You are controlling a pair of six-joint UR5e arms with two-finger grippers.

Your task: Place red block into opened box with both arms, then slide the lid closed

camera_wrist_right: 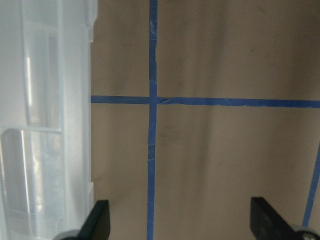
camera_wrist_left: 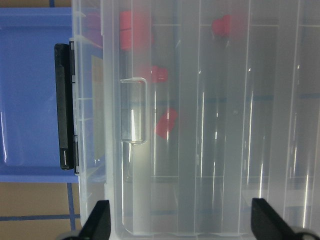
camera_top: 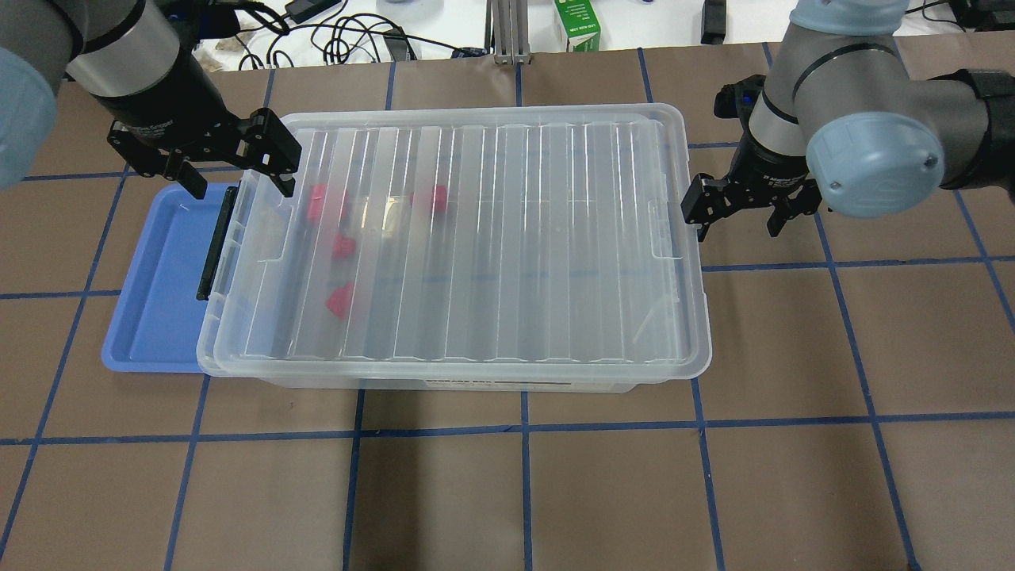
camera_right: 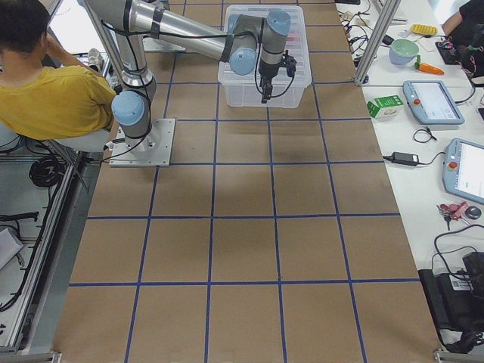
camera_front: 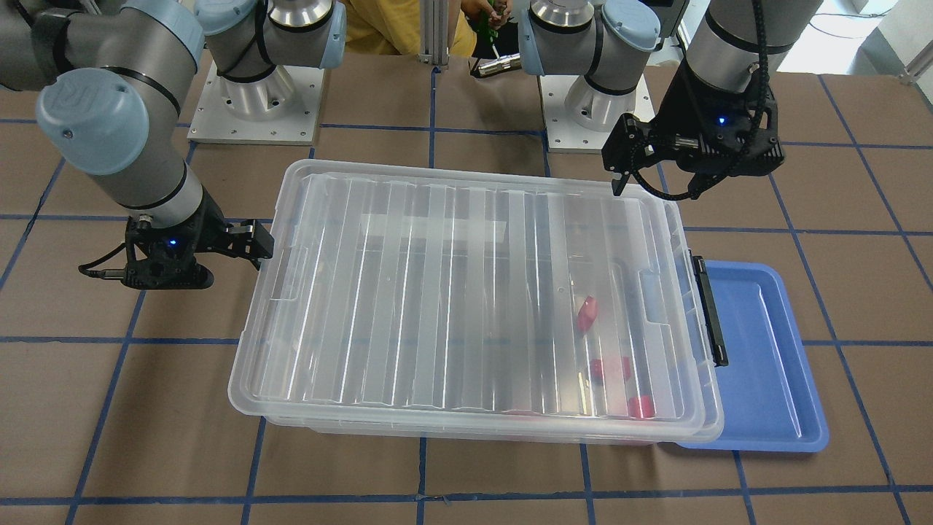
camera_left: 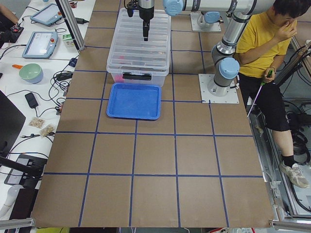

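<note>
We see the box (camera_top: 317, 379) lying lengthwise near the tabletop's (camera_top: 555, 492) far edge, with the lid (camera_top: 515, 238) flat across it. We cannot tell whether the lid has gone fully home at the end with the black latch bar (camera_top: 216, 242).

Four red blocks (camera_top: 341, 300) lie inside the box, under the lid, all in the half nearer the latch. A blue tray (camera_top: 151, 317) sits just beside that latch end.

The left gripper (camera_top: 238, 182) hangs over the box's latch-end corner on the far-edge side. Its jaws are spread wide, with nothing between them. The right gripper (camera_top: 737, 226) hangs over bare tabletop just beside the box's other short end, jaws likewise spread and empty.

As for writing, a dark strip label (camera_top: 507, 385) on the box's near wall is too small to read. The white lettering on both gripper bodies is also illegible. A green carton (camera_top: 576, 24) stands beyond the tabletop's far edge, its print unreadable. A person in a yellow shirt (camera_left: 262, 43) sits behind the robot.
</note>
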